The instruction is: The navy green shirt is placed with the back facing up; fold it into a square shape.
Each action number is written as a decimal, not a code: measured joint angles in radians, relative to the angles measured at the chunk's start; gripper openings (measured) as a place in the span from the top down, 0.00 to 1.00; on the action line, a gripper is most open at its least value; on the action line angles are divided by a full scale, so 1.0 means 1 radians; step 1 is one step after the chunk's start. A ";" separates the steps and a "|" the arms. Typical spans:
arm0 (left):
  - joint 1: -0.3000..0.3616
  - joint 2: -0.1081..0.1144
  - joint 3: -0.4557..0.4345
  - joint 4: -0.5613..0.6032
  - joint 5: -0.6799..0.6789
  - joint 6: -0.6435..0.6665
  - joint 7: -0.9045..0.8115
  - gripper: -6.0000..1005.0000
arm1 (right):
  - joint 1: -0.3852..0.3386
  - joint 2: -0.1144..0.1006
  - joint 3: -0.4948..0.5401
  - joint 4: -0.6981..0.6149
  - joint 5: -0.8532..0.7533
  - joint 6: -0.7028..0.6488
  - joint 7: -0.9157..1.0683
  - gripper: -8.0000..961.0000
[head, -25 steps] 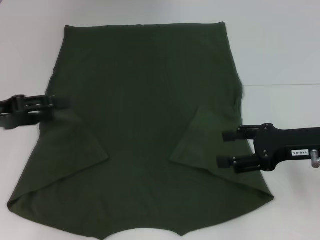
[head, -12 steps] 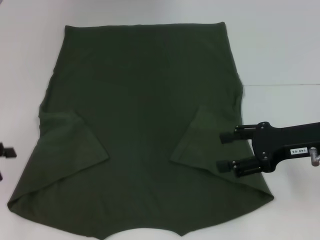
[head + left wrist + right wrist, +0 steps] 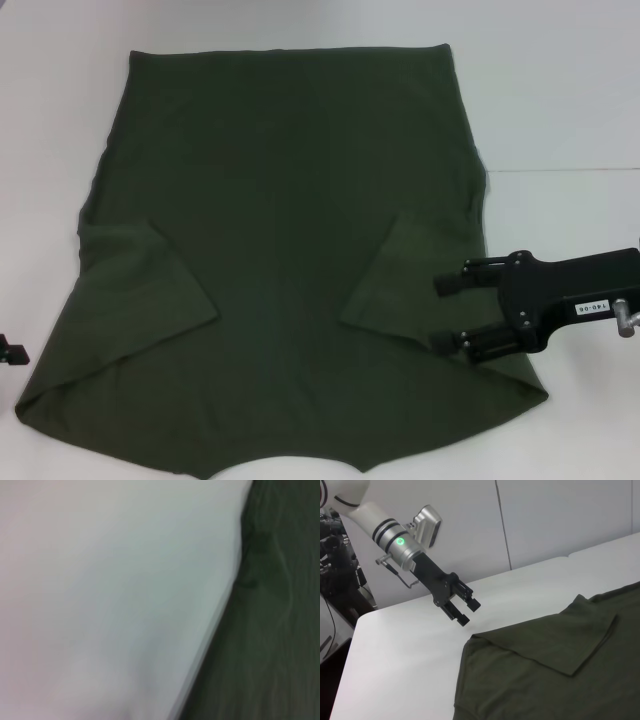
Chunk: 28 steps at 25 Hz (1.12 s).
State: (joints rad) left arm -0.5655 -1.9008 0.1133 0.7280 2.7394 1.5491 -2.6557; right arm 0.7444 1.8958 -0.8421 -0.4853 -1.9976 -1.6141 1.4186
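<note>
The navy green shirt (image 3: 290, 230) lies flat on the white table (image 3: 560, 100), plain side up, with its left sleeve (image 3: 150, 290) and right sleeve (image 3: 410, 280) folded inward. My right gripper (image 3: 440, 314) hovers open over the shirt's right edge beside the folded right sleeve, nothing between its fingers. Only a sliver of my left gripper (image 3: 10, 352) shows at the head view's left edge. The right wrist view shows the left gripper (image 3: 466, 611) open above bare table, off the shirt (image 3: 560, 680). In the left wrist view a shirt edge (image 3: 270, 630) lies beside white table.
A seam in the table top (image 3: 560, 170) runs to the right of the shirt. Bare white table surrounds the shirt on the left, far and right sides. A grey wall (image 3: 545, 520) stands behind the table's left end.
My left gripper has left the shirt's left edge and pulled back left, almost out of the head view. The right gripper has drifted slightly toward the near edge.
</note>
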 joint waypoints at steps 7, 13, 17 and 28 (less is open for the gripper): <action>-0.010 0.001 0.018 -0.056 0.001 -0.073 0.000 0.22 | 0.008 -0.005 0.000 0.020 0.000 0.000 -0.007 0.06; -0.014 0.004 0.021 -0.070 0.009 -0.106 -0.001 0.22 | 0.015 -0.006 0.000 0.028 0.000 -0.001 -0.008 0.06; -0.014 0.003 0.022 -0.081 0.010 -0.117 0.006 0.22 | 0.017 -0.007 0.000 0.033 0.000 0.002 -0.013 0.06; -0.016 0.000 0.041 -0.115 0.002 -0.127 0.030 0.22 | 0.020 -0.009 0.000 0.033 0.002 0.005 -0.015 0.06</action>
State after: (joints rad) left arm -0.5810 -1.9006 0.1548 0.6133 2.7417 1.4224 -2.6256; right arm 0.7649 1.8867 -0.8421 -0.4523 -1.9958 -1.6094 1.4032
